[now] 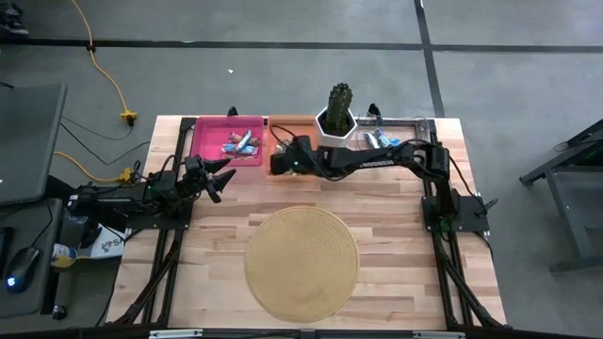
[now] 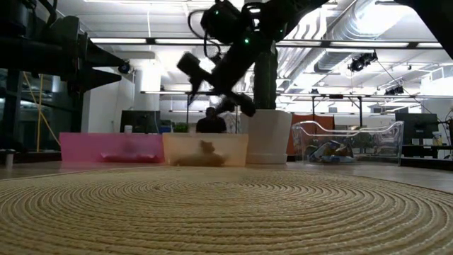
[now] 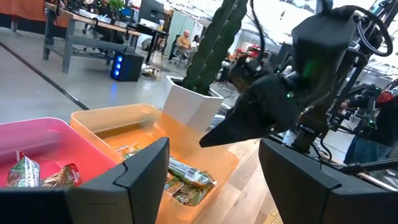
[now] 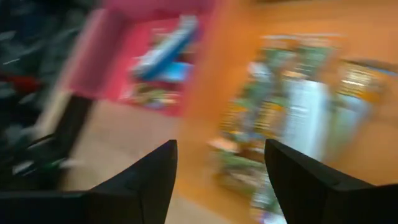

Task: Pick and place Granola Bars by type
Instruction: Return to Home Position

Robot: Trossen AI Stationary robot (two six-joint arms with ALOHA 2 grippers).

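Granola Bars [image 3: 186, 176] lie in orange bin [image 3: 112, 116], print illegible; left gripper [image 1: 223, 179] and right gripper [image 4: 221, 149] jaws apart.

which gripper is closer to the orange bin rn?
Right. The right gripper hangs at the orange bin's front edge; the left gripper is farther off, in front of the pink bin.

Spread end effector [image 4: 221, 147], bars [image 4: 268, 118] in orange bin [image 4: 219, 59]
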